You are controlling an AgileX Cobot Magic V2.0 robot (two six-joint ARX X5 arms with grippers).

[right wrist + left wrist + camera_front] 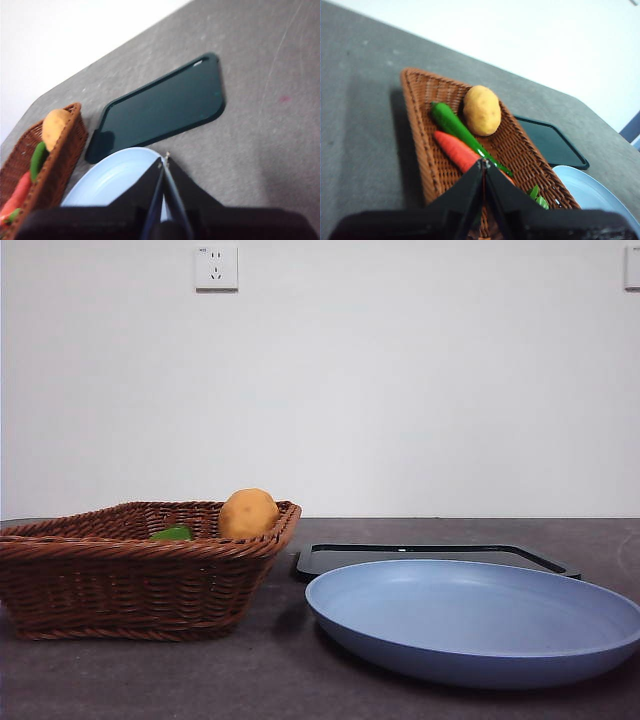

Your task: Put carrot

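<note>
The carrot (456, 150) is orange-red and lies in the brown wicker basket (420, 100); its green leaves (538, 197) show past my left jaw. It also shows in the right wrist view (18, 194). In the front view the basket wall (130, 585) hides it. My left gripper (484, 163) is shut and empty, held short of the basket, pointing nearly level towards it. My right gripper (164, 159) is shut and empty, held short of the blue plate (107, 180), pointing towards it. Neither arm shows in the front view.
In the basket a yellow-orange potato-like ball (248, 513) and a long green pepper (452, 125) lie beside the carrot. The blue plate (480, 625) sits right of the basket. A flat black tray (420, 555) lies behind the plate.
</note>
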